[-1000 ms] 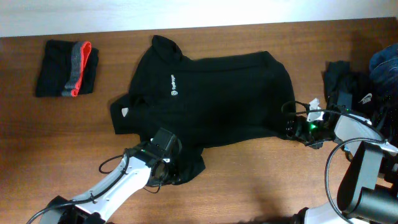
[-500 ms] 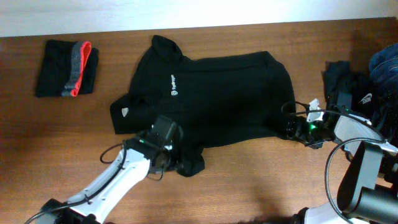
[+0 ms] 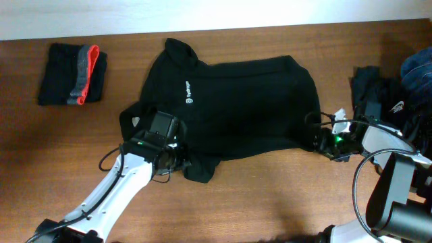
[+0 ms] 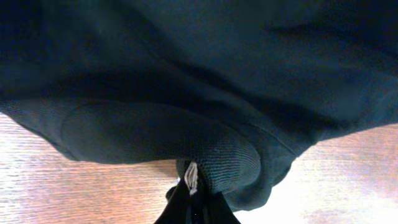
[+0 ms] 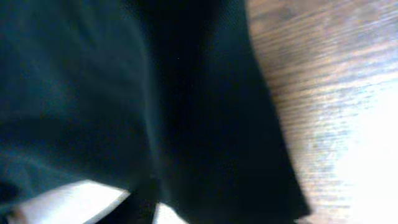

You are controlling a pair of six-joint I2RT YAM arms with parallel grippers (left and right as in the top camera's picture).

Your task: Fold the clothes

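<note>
The left arm (image 3: 101, 199) is a slim white link with rounded edges. It ends in a boxy black wrist head (image 3: 158, 128) that carries a small green light (image 3: 138, 142). A thin black cable (image 3: 108, 162) loops out beside the link. In the left wrist view the left tool (image 4: 191, 190) shows as narrow black fingers with a small pale patch near their tips. The right arm (image 3: 381, 138) also has a white link, above a thick dark grey cylinder (image 3: 395, 196). Black cables (image 3: 358, 182) arc around it in wide loops. The right tool (image 3: 317, 140) is black, with a green lamp (image 3: 335, 138) glowing on its body and a white tag (image 3: 341, 113) sticking up from its top.
</note>
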